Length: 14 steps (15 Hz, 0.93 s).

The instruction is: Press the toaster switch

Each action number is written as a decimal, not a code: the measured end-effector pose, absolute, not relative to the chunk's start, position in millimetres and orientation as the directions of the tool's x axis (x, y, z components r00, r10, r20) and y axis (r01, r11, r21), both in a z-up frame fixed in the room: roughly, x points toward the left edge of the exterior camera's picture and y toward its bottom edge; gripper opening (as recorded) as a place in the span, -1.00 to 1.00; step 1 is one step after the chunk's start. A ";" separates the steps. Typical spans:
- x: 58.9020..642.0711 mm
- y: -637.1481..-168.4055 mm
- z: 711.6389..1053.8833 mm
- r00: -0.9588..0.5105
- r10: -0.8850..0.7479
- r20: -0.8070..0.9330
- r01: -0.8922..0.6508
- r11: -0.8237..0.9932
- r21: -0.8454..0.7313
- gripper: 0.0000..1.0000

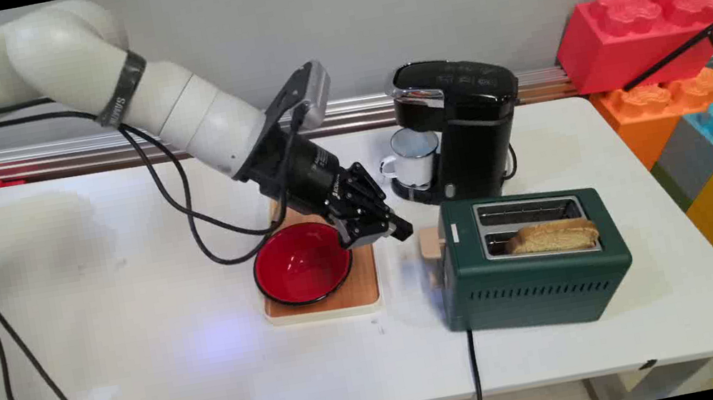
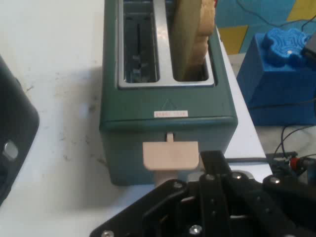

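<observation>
My gripper [image 1: 403,230] is shut with nothing in it and hangs low between the red bowl [image 1: 302,263] and the green toaster [image 1: 535,271]. Its tips sit just left of the toaster's beige lever [image 1: 431,243], slightly above it. In the hand view the closed gripper [image 2: 212,159] rises right beside the lever [image 2: 170,155], at its right end; I cannot tell if they touch. The lever is up. A slice of toast [image 1: 553,236] stands out of the toaster's near slot, and the far slot is empty. The toaster [image 2: 168,106] and the toast [image 2: 195,34] take up the middle of the hand view.
The bowl sits on a wooden board [image 1: 361,290]. Behind the toaster stands a black coffee machine [image 1: 460,125] with a white mug [image 1: 414,155] under its spout. The toaster's cable [image 1: 474,376] runs off the front edge. Big toy blocks [image 1: 646,28] are stacked at the right.
</observation>
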<state>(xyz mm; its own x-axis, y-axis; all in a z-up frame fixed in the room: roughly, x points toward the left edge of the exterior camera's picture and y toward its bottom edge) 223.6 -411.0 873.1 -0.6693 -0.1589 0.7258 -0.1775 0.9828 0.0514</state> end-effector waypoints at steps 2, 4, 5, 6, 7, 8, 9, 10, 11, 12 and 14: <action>223.1 -412.0 868.2 -0.658 -0.157 0.737 -0.172 0.984 0.057 -1.00; 222.6 -413.1 861.4 -0.645 -0.154 0.748 -0.163 0.985 0.063 -1.00; 222.2 -413.9 857.0 -0.638 -0.152 0.755 -0.156 0.985 0.066 -1.00; 221.6 -414.9 852.6 -0.632 -0.149 0.761 -0.151 0.986 0.068 -1.00; 221.0 -416.1 848.2 -0.625 -0.146 0.767 -0.145 0.987 0.069 -1.00; 220.5 -417.3 844.5 -0.620 -0.143 0.772 -0.142 0.987 0.069 -1.00; 220.1 -418.6 840.3 -0.613 -0.140 0.777 -0.138 0.988 0.068 -1.00; 219.8 -419.7 837.1 -0.608 -0.137 0.782 -0.136 0.988 0.067 -1.00; 219.6 -420.6 834.4 -0.603 -0.134 0.786 -0.134 0.989 0.066 -1.00; 219.4 -421.6 832.0 -0.599 -0.132 0.790 -0.133 0.989 0.064 -1.00; 219.1 -425.2 825.6 -0.589 -0.125 0.798 -0.134 0.989 0.056 -1.00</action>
<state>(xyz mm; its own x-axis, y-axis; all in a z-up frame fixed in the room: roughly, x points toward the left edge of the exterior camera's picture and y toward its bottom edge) 219.1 -425.2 825.6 -0.5894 -0.1252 0.7981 -0.1340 0.9894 0.0562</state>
